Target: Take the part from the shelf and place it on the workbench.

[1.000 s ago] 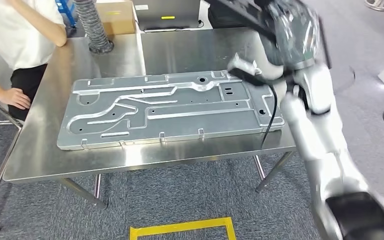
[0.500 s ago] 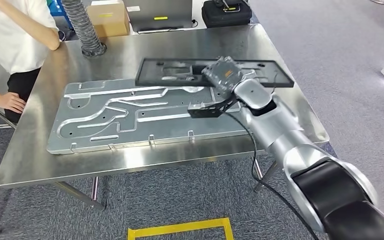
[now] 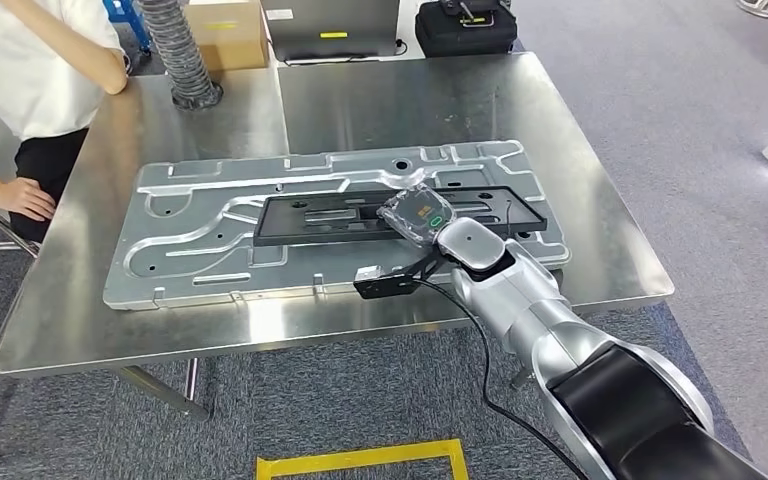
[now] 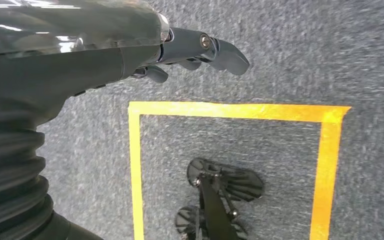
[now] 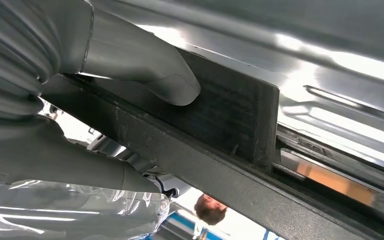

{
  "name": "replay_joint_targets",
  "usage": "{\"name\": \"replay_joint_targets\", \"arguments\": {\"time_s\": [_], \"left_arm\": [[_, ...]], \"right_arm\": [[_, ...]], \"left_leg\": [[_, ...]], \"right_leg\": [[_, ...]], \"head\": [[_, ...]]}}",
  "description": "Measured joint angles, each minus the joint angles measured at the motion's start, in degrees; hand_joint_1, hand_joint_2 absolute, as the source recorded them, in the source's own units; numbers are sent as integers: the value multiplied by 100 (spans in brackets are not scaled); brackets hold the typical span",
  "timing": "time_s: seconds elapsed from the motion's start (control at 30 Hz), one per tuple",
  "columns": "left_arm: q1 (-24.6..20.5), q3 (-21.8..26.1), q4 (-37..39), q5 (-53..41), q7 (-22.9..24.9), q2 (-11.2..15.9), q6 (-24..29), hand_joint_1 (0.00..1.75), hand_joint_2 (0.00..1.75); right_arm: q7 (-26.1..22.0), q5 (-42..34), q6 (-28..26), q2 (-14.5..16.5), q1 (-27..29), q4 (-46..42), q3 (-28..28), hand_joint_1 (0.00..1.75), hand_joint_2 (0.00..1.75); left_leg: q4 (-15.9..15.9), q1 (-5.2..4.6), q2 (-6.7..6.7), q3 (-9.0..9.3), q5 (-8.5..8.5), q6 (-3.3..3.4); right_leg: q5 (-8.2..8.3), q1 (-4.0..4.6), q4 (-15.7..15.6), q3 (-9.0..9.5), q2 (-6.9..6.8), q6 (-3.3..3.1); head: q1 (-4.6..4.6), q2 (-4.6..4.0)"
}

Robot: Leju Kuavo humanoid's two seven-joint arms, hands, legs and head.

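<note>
The right robot hand (image 3: 415, 212) holds the black part (image 3: 330, 217), a long flat frame. In the right wrist view the thumb (image 5: 145, 65) presses on the part's face (image 5: 220, 107) and the frame's edge runs through the palm; the other fingers are hidden behind it. The hold is near the part's middle, which probably lets both ends reach out over the desk (image 3: 440, 100) while the arm stays on the near side.

The part lies level over the big silver plate (image 3: 200, 225) that fills the middle of the desk, roughly along its length. Whether it rests on the plate or hangs just above it cannot be told. Judged from this, the placing is nearly done and letting go is what remains.

The left robot hand (image 4: 190, 50) hangs by the robot's side, its fingers loosely apart with nothing in them, above grey carpet and a yellow tape square (image 4: 230, 110).

The desk is bare brushed steel, shiny, so the part may slide if nudged. At its far edge stand a ribbed hose (image 3: 182, 55), a cardboard box (image 3: 225, 30), a laptop (image 3: 332, 28) and a black case (image 3: 465, 28). A person in a white top (image 3: 30, 70) sits at the far left corner.
</note>
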Motion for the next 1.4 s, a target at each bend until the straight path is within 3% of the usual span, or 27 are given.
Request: {"name": "replay_joint_targets", "arguments": {"time_s": [0.03, 0.1, 0.23, 0.3, 0.37, 0.4, 0.43, 0.47, 0.53, 0.6, 0.73, 0.8, 0.87, 0.9, 0.93, 0.97, 1.03, 1.1, 1.2, 1.27, 1.37, 1.4], "left_arm": [[7, -14, 0, -25, -45, -3, 4, 0, 175], [18, -48, 0, -62, -104, -7, 11, 0, 175], [35, -113, 0, -121, -146, -11, 12, 0, 175], [40, -125, 0, -134, -151, -10, 14, 0, 175], [44, -128, 0, -151, -133, -8, 27, 0, 175], [48, -130, 0, -160, -117, -8, 37, 0, 175], [52, -132, 0, -164, -103, -8, 48, 0, 175], [55, -133, 0, -163, -92, -7, 58, 0, 175], [50, -133, 0, -152, -86, -5, 74, 0, 87], [40, -133, 0, -140, -93, -4, 86, 0, 0], [36, -133, 0, -132, -101, -11, 112, 0, 0], [24, -133, 0, -140, -98, -14, 128, 0, 0], [21, -133, 0, -147, -87, -15, 139, 0, 0], [23, -133, 0, -148, -77, -16, 143, 0, 0], [25, -133, 0, -148, -63, -17, 146, 0, 0], [26, -133, 0, -148, -49, -19, 149, 0, 0], [21, -133, 0, -145, -24, -31, 140, 0, 0], [16, -131, 0, -119, -6, -46, 111, 0, 0], [37, -108, 0, -4, 10, -69, 64, 0, 0], [64, -78, 0, 97, 13, -84, 53, 0, 0], [94, 16, 0, 251, -20, -93, 11, 0, 0], [109, 52, 0, 287, -47, -100, -13, 0, 0]], "right_arm": [[-2, -22, -60, -1, 13, 20, 0, 175, 175], [1, -49, -164, -11, 61, 55, 0, 175, 175], [11, -88, -270, -50, 181, 103, 0, 0, 0], [14, -107, -320, -60, 219, 121, 0, 0, 0], [12, -114, -361, -69, 294, 146, 0, 0, 0], [9, -115, -374, -74, 342, 159, 0, 0, 0], [3, -120, -388, -78, 386, 171, 0, 0, 0], [-5, -128, -410, -80, 419, 178, 0, 0, 0], [-28, -146, -455, -81, 445, 183, 0, 0, 0], [-46, -150, -487, -84, 460, 184, 0, 0, 0], [-99, -143, -602, -87, 498, 183, 0, 0, 0], [-197, -195, -750, -86, 502, 181, -5, 0, 0], [-465, -424, -932, -82, 535, 170, -51, 0, 0], [-714, -665, -1010, -78, 568, 147, -114, 0, 0], [-1053, -1018, -1073, -68, 602, 96, -220, 0, 0], [-1437, -1441, -1111, -50, 631, 11, -364, 0, 0], [-2160, -2518, -1016, -15, 668, -338, -729, 0, 0], [-2521, -3888, -678, -23, 781, -1093, -1057, 0, 0], [-2401, -5751, -184, -232, 1134, -3014, -1498, 0, 0], [-2219, -6267, -115, -440, 1294, -4293, -1836, 0, 0], [-2204, -6295, -306, -818, 1780, -6019, -2487, 0, 0], [-2258, -6252, -375, -945, 2065, -6557, -2769, 0, 0]], "left_leg": [[2, -7, 1, 7, -8, -25], [-7, -20, 6, 20, -14, -85], [88, -4, 18, 4, -126, -185], [582, 2, 18, -195, -424, -212], [1319, 4, 17, -516, -744, -242], [1531, 6, 17, -611, -792, -254], [1527, 9, 18, -606, -731, -262], [1290, 14, 18, -487, -574, -263], [518, 20, 16, -97, -241, -245], [72, 8, 8, 127, -133, -185], [5, 11, 11, 154, -128, -40], [-20, 25, 19, 167, -112, 14], [-20, 21, 22, 167, -114, 34], [-19, 19, 21, 169, -116, 37], [-18, 17, 20, 172, -117, 38], [-17, 15, 17, 178, -119, 37], [-14, 6, 15, 189, -124, 24], [-7, -12, 12, 188, -129, -12], [-26, -18, -5, 182, -127, -85], [107, -24, 0, 135, -260, -119], [1069, -18, 14, -221, -818, -145], [1381, -15, 15, -340, -936, -156]], "right_leg": [[103, 18, -275, 118, -7, -25], [125, 56, -431, 183, -2, -65], [184, 7, -538, 251, 12, -178], [190, 9, -556, 269, 12, -210], [185, 17, -554, 275, 15, -227], [182, 21, -551, 278, 18, -229], [178, 21, -544, 281, 23, -227], [169, 18, -533, 284, 30, -218], [136, 26, -488, 276, 49, -178], [114, 46, -449, 256, 63, -126], [50, 41, -370, 227, 59, -9], [-231, 20, 102, 18, 47, 49], [-567, 7, 869, -347, 38, 86], [-631, 4, 1128, -477, 34, 93], [-587, 3, 1185, -513, 31, 90], [-439, 4, 1002, -433, 28, 74], [-49, 21, 189, -47, 24, 9], [136, 58, -384, 223, 14, -50], [151, 68, -502, 264, -11, -107], [189, 32, -589, 306, -37, -160], [197, 23, -636, 351, -77, -204], [186, 26, -634, 360, -89, -202]], "head": [[0, 0], [0, 0], [-1, 0], [-1, 0], [-1, 0], [0, 0], [0, 0], [0, 0], [0, 0], [-1, 0], [-1, 0], [0, 0], [0, 0], [0, 0], [0, 0], [0, 0], [0, 0], [0, 0], [-1, 0], [-1, 0], [-1, -1], [0, -1]]}}
